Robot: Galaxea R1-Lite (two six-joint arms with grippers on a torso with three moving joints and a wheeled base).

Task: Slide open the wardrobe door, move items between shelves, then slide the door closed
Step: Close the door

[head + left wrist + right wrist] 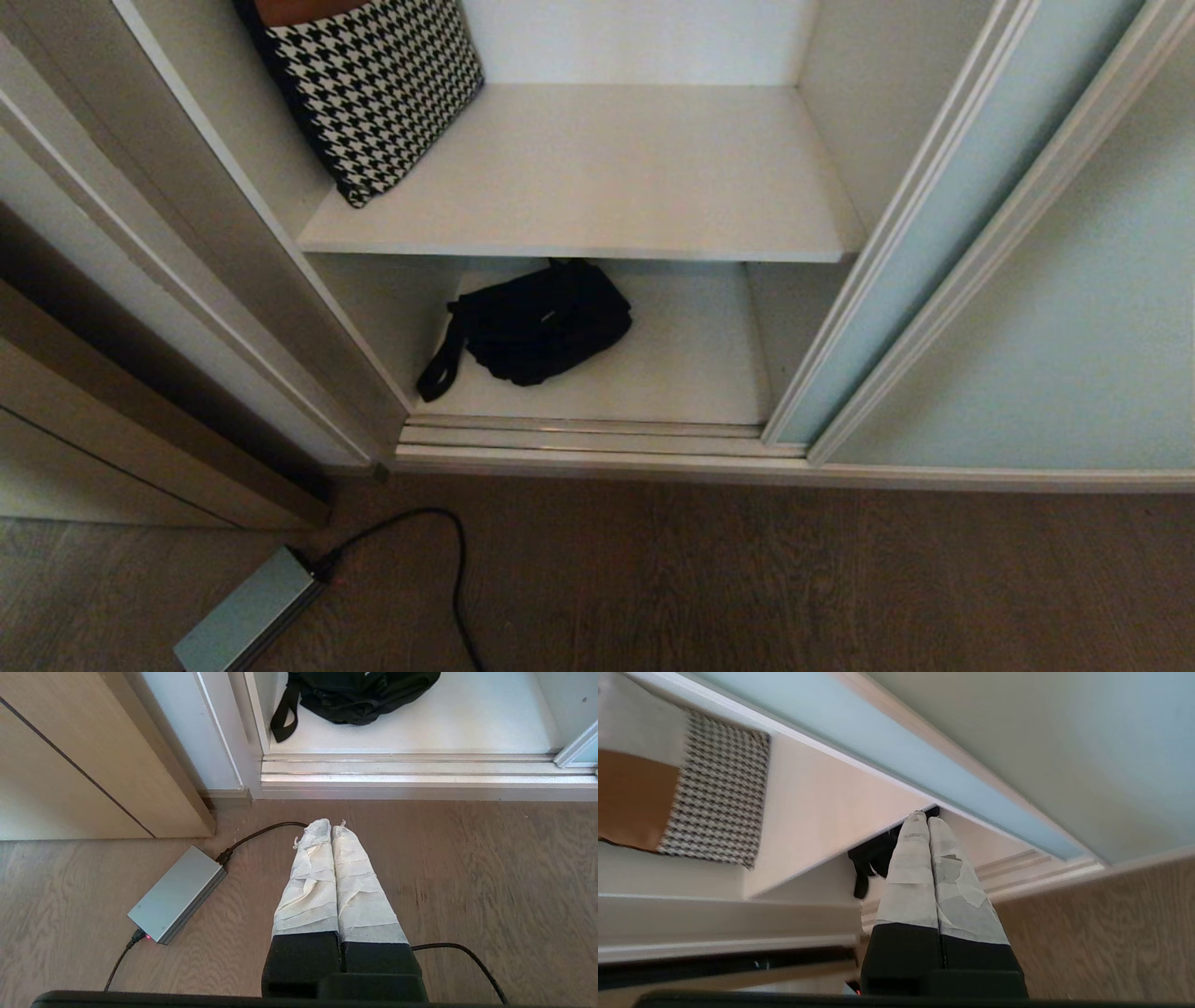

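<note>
door: already slid over to the right of the frame, wardrobe's open
step: item swap, not started yet
bag: lower shelf, center
cushion: upper shelf, top left
right pincer: tips together, empty, aimed at the bag, needs to spread first
left pincer: together, parked over the floor

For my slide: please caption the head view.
Open wardrobe: cushion on upper shelf, black bag below.
</note>
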